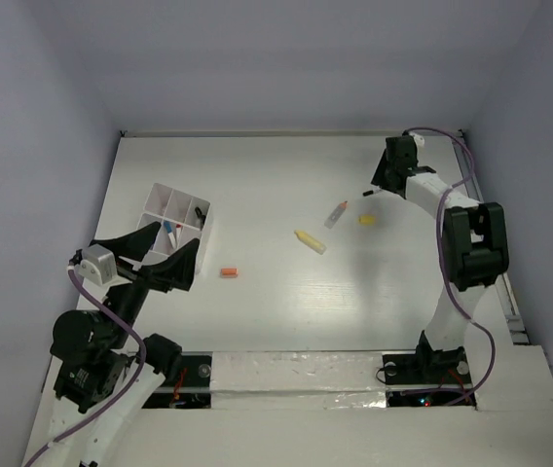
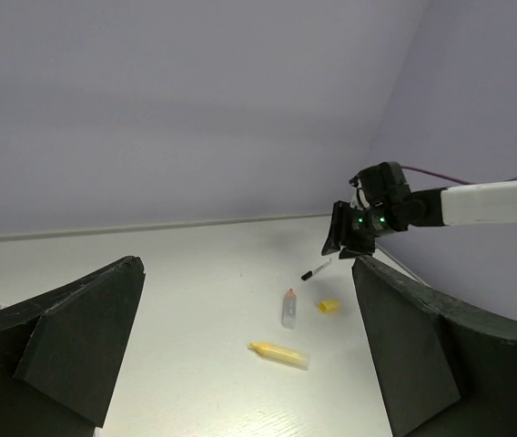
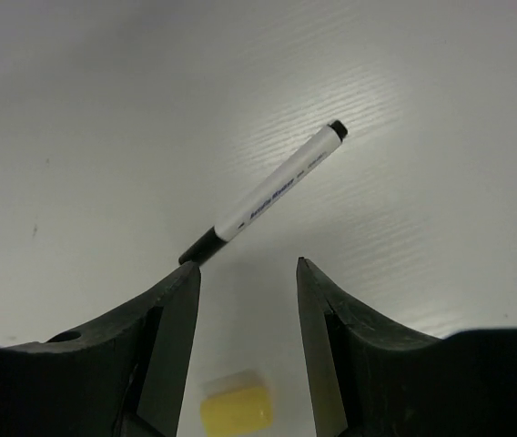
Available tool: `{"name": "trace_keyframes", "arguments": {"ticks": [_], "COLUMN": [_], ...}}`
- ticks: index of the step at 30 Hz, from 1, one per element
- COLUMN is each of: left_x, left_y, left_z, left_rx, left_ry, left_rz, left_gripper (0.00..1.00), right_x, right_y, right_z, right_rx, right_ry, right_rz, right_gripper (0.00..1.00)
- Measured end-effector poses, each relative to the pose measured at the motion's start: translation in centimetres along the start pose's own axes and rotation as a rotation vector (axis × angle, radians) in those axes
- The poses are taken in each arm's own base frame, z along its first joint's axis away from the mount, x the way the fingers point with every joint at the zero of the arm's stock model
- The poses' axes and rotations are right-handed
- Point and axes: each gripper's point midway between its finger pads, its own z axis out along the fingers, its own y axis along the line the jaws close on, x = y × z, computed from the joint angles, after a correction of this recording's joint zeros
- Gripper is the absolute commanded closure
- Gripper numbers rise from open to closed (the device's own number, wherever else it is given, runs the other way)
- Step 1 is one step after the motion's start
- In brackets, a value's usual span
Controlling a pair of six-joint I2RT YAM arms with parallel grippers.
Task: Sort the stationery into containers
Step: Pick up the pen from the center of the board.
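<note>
White plastic barrel, black cap: pen (image 3: pixel 272 193) flat on the bench toward the far right corner, just ahead of the right gripper (image 3: pixel 246 269). Jaws partly spread, nothing between them; capped end of pen just beside one fingertip, contact not certain. Left gripper (image 2: pixel 248 264) spread wide, empty, by the white box (image 1: pixel 181 194) at the left edge of the bench, well apart from the pen.

Handling, judged: light, stiff, smooth, round; likely to roll or skid if nudged at one end. Best hold across mid-barrel, jaws square to the long axis, closing evenly.

Yellow bit (image 1: pixel 366 220) just beside the gripper on its near side. Cream tube (image 1: pixel 336 213) and yellow marker (image 1: pixel 310 241) toward bench centre; orange bit (image 1: pixel 228 272) nearer the box. Box holding a few items, too small to name.
</note>
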Motion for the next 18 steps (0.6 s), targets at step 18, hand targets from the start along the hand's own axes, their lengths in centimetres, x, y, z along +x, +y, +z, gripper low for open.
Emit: {"name": "trace_keyframes", "arguments": {"ticks": [18], "left_x": [-0.2], "left_y": [-0.6], "left_z": [-0.3], "left_rx": [0.027], "left_ry": [-0.007], "left_rz": [-0.013], "left_gripper": [0.01], "right_x": [1.3], "right_y": [-2.0], "right_z": [8.1], "right_rx": [0.117], "right_ry": [0.177], "right_rz": [-0.024], "right_gripper": [0.51]}}
